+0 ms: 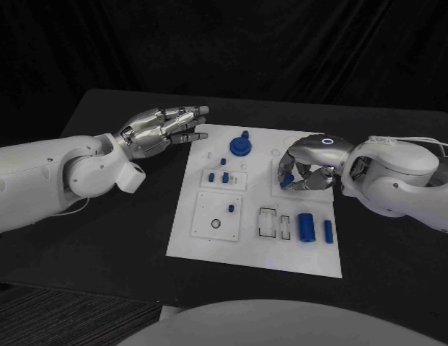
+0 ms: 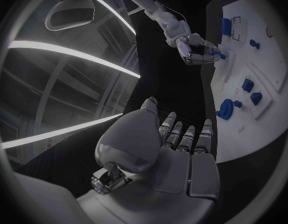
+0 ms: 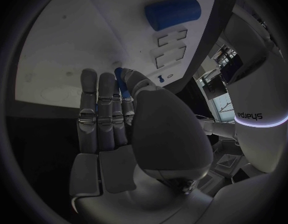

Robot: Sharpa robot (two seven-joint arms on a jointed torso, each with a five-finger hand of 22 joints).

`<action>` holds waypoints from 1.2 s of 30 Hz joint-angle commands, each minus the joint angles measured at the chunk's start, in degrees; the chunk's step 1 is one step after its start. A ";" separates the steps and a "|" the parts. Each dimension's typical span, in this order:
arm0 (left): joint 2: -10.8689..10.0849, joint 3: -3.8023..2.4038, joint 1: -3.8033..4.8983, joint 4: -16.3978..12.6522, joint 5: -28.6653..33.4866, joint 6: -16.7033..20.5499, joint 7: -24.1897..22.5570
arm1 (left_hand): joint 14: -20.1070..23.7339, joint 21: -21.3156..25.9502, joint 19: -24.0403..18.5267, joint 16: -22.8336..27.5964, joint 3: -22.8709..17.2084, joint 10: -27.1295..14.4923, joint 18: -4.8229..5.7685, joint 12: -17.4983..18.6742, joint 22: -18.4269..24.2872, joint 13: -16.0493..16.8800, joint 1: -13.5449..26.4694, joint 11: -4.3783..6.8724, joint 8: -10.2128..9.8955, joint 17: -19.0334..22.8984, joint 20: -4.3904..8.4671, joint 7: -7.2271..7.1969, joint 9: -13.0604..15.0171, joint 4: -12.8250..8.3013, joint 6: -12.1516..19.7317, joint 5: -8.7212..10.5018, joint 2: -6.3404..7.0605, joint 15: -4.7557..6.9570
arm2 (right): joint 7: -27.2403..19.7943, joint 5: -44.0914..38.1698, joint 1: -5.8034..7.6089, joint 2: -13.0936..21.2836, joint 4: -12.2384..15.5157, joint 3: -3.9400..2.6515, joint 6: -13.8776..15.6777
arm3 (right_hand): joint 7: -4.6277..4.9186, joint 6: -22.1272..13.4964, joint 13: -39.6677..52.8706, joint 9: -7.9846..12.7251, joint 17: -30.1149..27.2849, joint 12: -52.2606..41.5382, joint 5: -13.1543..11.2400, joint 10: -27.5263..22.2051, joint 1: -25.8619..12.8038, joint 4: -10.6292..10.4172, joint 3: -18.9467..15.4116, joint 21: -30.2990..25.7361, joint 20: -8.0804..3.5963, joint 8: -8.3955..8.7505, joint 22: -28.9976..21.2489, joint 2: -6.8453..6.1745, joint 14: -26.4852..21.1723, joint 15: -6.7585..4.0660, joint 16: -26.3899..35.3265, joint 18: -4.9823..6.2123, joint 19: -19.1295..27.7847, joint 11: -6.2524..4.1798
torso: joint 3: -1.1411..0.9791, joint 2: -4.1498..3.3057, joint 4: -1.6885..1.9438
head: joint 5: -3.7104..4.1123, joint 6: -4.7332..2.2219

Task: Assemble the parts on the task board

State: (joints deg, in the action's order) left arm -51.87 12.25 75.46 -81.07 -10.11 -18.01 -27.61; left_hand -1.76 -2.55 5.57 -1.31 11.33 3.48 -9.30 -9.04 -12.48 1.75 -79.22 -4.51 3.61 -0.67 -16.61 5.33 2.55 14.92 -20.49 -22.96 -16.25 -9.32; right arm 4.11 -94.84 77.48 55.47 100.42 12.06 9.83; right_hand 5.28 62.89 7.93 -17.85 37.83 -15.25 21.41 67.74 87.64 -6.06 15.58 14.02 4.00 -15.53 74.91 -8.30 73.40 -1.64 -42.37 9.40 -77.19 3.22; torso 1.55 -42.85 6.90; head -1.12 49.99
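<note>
Head view shows the white task board (image 1: 208, 241) lying in the middle of the black worktop (image 1: 99, 238), with small blue parts spread on it. The right robot hand (image 1: 305, 167) is over the board's right edge, fingers curled downward. In the right wrist view a small blue part (image 3: 120, 77) sits between the thumb and a finger, so this robot hand pinches it. The left robot hand (image 1: 164, 128) is at the board's far left corner, holding nothing, its fingers straight and only slightly apart.

The step in hand seems to be placing the pinched part into a seat on the board. To do it well, I think the robot hand should keep the part upright, line it over its seat before lowering, and press straight down without tilting. The left robot hand could steady the board if it slides.

The parts are blue and look hard and smooth. A round piece with a knob (image 1: 242, 146) stands near the far edge. Two small blocks (image 1: 218, 177) sit in the middle. A thick cylinder (image 1: 306, 226) and a thin pin (image 1: 327, 231) lie near the right edge, beside two outlined slots (image 1: 270, 220).
</note>
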 commanded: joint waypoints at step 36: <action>1.20 -0.06 -0.27 0.94 0.31 0.87 -0.02 | -0.17 -0.13 0.14 -0.31 -0.71 0.38 -0.86 -0.79 0.41 0.15 -0.53 -0.76 0.38 -0.07 0.09 0.27 0.10 0.06 -0.91 -0.82 -0.16 -0.29 | -1.66 -10.71 0.55 -22.39 -1.24 -0.21 -8.77 | 1.66 -1.09 -0.34 -1.40 7.06 3.54 2.83 1.44 -0.84 2.66 2.67 12.77 0.02 4.37 4.02 0.56 3.95 0.22 -7.03 -1.04 -1.19 -0.03 | 0.01 -0.03 0.65 | -2.33 0.01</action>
State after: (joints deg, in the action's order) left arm -50.69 12.25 75.26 -80.08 -10.11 -17.60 -26.93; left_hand -1.76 -2.55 5.56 -1.31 10.95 3.89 -9.30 -9.52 -12.00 1.83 -79.22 -4.93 3.61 -0.65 -16.60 5.53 2.57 14.85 -21.11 -23.53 -16.25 -9.32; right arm 2.96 -101.67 78.38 33.32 99.33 11.90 1.38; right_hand 6.76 61.42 7.52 -19.30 44.17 -11.90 24.14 68.26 87.80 -3.38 17.94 25.96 4.02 -11.35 74.93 -7.75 77.08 -1.46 -48.63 9.41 -78.22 3.75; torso 1.57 -42.89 7.15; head -3.63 49.99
